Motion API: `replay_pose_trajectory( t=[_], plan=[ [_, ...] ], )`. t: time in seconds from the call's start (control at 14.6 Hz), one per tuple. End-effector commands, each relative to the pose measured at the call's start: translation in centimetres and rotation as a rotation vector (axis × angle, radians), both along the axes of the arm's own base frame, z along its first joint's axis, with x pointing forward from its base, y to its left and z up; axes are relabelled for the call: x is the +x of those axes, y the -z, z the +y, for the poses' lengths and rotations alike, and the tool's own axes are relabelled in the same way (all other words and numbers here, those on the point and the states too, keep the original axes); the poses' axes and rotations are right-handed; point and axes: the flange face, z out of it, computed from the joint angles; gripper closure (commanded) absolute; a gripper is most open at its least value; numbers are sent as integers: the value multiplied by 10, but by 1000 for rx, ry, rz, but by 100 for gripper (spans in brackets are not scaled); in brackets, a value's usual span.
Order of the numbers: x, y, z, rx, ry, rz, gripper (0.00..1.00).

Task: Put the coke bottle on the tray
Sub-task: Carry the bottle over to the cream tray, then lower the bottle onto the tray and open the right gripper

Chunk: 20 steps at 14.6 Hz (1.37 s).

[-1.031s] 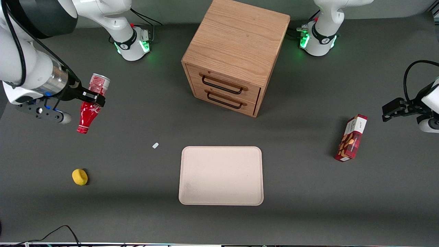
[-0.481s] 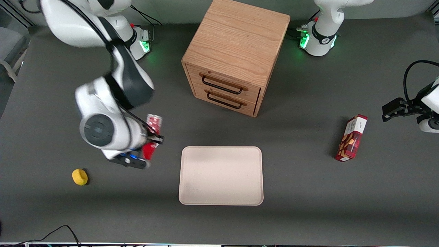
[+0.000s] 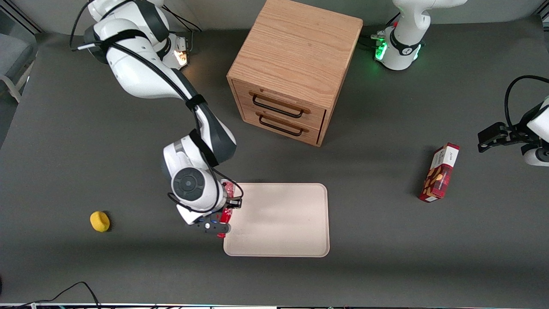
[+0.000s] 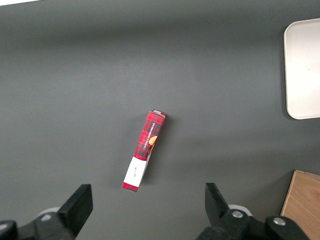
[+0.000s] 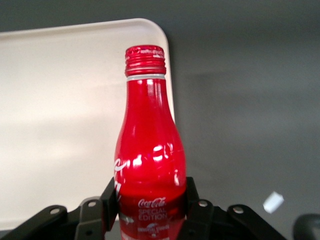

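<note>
Front view: the right arm's gripper (image 3: 226, 209), jaws clenched on the slim red coke bottle (image 5: 149, 150), hangs over the flat cream rectangular tray (image 3: 283, 223) at its working-arm edge; shift farther inward, then lower gently before releasing.

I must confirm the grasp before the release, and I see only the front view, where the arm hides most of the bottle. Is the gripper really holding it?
Observer: Yes. In the right wrist view the gripper is shut on the coke bottle, clamping its lower body.
Operator: Is the cap on?
Observer: Yes, the red cap is on the neck.
Operator: Is the bottle over the tray?
Observer: Only partly. It hangs above the tray at the rounded corner, along the edge on the working arm's side.
</note>
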Motion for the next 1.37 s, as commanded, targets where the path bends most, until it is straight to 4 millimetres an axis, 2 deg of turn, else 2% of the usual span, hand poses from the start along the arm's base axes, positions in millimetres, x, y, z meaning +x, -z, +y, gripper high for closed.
replay_pose_trajectory(
  t=[0.0,0.21,0.34,0.62,0.69,0.76,0.82,0.89,0.96,1.03,1.31],
  plan=[
    [11,15,4,-6,-78,-51,100],
    [15,46,3,-15,-99,-82,100],
    [16,59,3,-26,-109,-94,100],
    [17,67,4,-19,-110,-108,100],
    [17,69,3,-21,-105,-107,93],
    [16,72,4,-22,-101,-103,73],
    [15,74,4,-23,-99,-100,64],
    [15,74,4,-25,-103,-101,25],
    [14,75,5,-29,-107,-101,0],
    [12,75,10,-37,-117,-105,0],
    [11,77,9,-50,-123,-104,0]
  ],
)
